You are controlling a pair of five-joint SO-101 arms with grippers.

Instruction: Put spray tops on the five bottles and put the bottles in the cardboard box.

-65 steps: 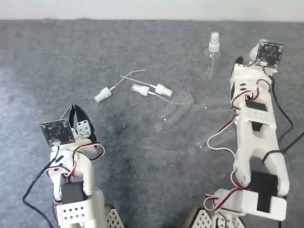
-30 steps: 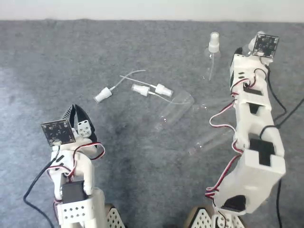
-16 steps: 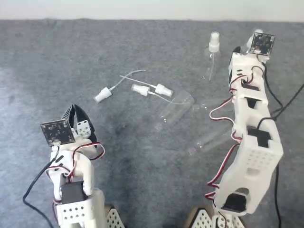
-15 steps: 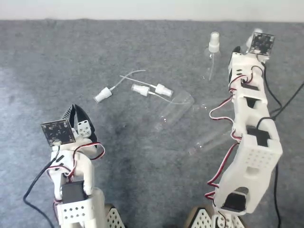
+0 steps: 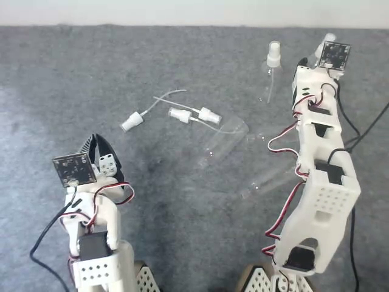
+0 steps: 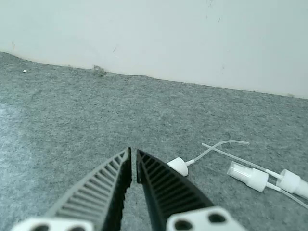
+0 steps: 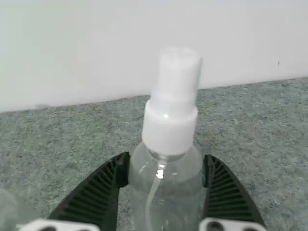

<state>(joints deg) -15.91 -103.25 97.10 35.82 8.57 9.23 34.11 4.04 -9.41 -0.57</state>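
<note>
Your right tool [image 7: 166, 163] is clamped on a clear bottle [image 7: 166, 187] that stands upright with its spray top [image 7: 171, 115] fitted, one finger pressed to each side, at the far right of the grey worktop [image 5: 73, 73]. Your left tool [image 6: 133, 153] is all but closed, with only a slit between its fingers, and holds nothing. A second capped bottle [image 5: 273, 70] stands near the right arm. Three loose spray tops [image 5: 180, 114] and three bare bottles [image 5: 225, 140] lie mid-worktop.

Grey carpet-like mat [image 5: 91, 79] covers the table — a plain pale wall [image 6: 159, 33] rises behind.
</note>
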